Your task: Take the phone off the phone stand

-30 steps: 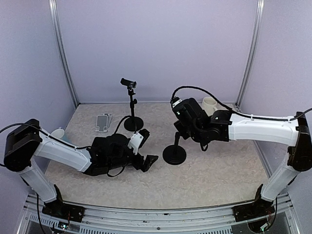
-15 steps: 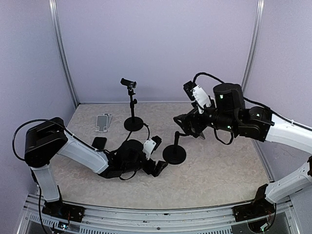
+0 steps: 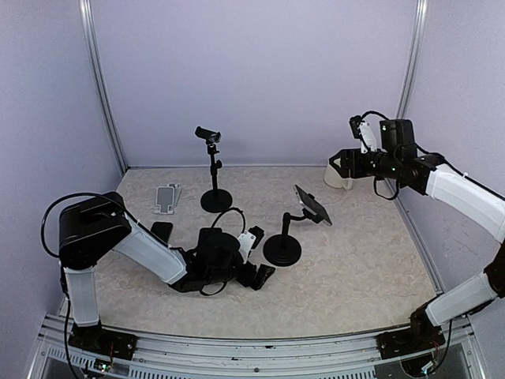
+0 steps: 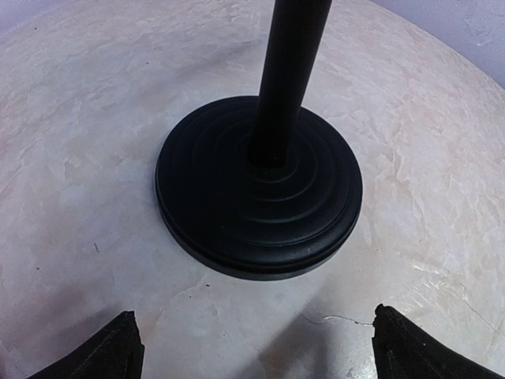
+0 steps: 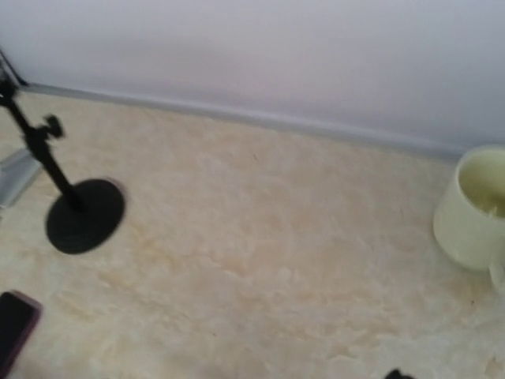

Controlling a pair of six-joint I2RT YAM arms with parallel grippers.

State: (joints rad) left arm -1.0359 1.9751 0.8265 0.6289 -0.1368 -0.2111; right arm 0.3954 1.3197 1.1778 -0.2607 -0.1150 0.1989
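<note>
A dark phone [image 3: 312, 205] sits tilted in the clamp of a black phone stand [image 3: 282, 249] at mid table. My left gripper [image 3: 258, 276] lies low on the table just left of the stand's round base, apart from it, open and empty. In the left wrist view the base [image 4: 259, 189] and pole fill the middle, with my fingertips [image 4: 118, 354] wide apart at the bottom corners. My right gripper [image 3: 341, 164] is raised at the back right, far from the phone, open and empty. Only one fingertip [image 5: 398, 374] shows in the right wrist view.
A cream cup [image 3: 341, 174] stands at the back right, also in the right wrist view [image 5: 473, 207]. A second black stand [image 3: 215, 197] stands at the back middle. A silver holder plate [image 3: 167, 197] and another black phone [image 3: 161, 231] lie at the left.
My right arm has pulled away from the phone, up and right to the back corner by the cup. The phone stays on its stand. My left gripper has slid closer to the stand's base.
</note>
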